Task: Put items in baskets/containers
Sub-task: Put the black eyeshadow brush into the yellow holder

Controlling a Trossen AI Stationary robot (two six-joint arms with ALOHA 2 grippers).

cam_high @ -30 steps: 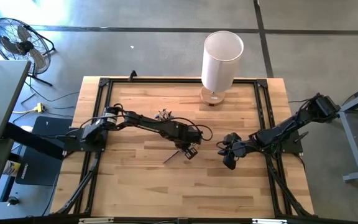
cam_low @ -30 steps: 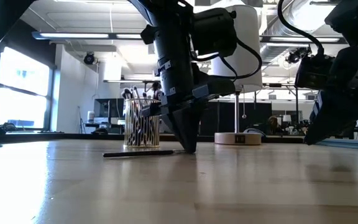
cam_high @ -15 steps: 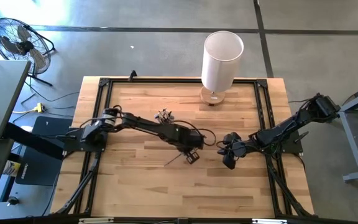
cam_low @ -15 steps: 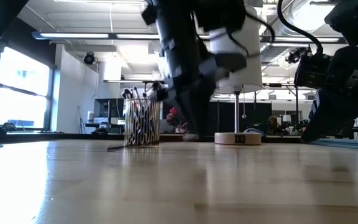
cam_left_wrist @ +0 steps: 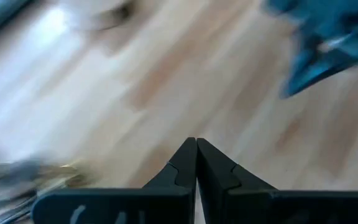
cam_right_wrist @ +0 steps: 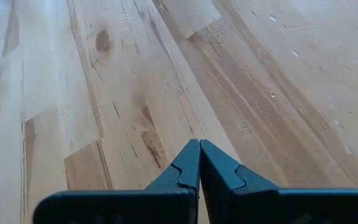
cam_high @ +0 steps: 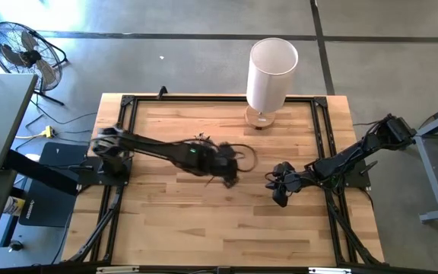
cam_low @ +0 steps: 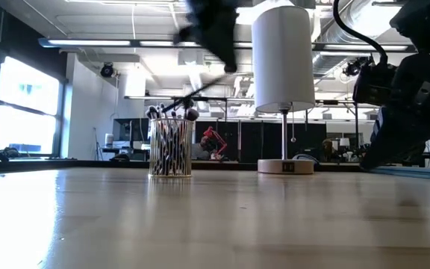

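While the counter [cam_high: 173, 221] carries the tall white cylinder [cam_high: 271, 72] at its far edge, the gold wire cup [cam_low: 170, 147], full of brushes [cam_low: 172, 149], stands left of that cylinder, and the left hand [cam_high: 226, 169] sits raised just beside the cup, pinched on one thin brush [cam_low: 200, 88] angled over the rim. Right hand [cam_high: 280, 187] waits right of the cup, fingers shut, empty. Looks like the carry-to-cup step; next needs the brush tipped upright over the cup, then released.
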